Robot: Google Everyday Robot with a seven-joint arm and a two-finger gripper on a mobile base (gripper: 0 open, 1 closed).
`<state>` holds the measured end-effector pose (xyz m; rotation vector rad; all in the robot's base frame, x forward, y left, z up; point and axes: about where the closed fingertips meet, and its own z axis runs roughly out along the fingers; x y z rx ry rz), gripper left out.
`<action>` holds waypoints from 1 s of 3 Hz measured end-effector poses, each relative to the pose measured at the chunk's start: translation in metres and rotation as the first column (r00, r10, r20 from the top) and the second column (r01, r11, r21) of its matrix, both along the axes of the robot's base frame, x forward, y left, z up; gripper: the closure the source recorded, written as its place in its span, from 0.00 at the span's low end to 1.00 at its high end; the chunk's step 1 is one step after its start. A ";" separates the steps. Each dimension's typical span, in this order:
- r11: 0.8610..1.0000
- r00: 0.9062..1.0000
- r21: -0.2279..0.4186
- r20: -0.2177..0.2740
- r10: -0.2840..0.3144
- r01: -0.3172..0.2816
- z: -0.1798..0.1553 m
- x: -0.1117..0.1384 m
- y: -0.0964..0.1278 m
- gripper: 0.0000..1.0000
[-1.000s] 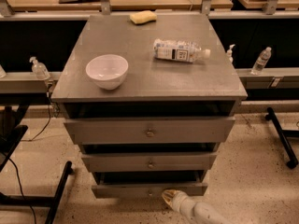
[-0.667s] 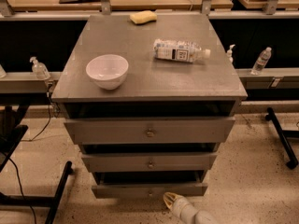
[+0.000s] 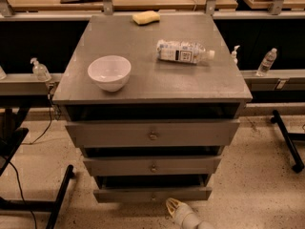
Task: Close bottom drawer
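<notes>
Grey bottom drawer (image 3: 152,193) just beyond gripper (image 3: 172,206)

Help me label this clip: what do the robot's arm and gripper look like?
The gripper, at the bottom edge just in front of the bottom drawer, is a pale yellowish rounded tip. The arm behind it is a smooth off-white tube. No cables or markings show.

one high front view looks down on the cabinet (image 3: 152,82), pincer (image 3: 173,207) seemingly at bottom edge.
</notes>
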<state>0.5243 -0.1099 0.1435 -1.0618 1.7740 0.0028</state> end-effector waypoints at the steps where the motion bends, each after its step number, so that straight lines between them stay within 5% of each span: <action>1: 0.999 0.999 -0.011 0.014 -0.033 0.033 -0.011 0.022 -0.002 1.00; 3: 0.999 0.998 -0.014 0.023 -0.050 0.050 -0.017 0.034 -0.002 1.00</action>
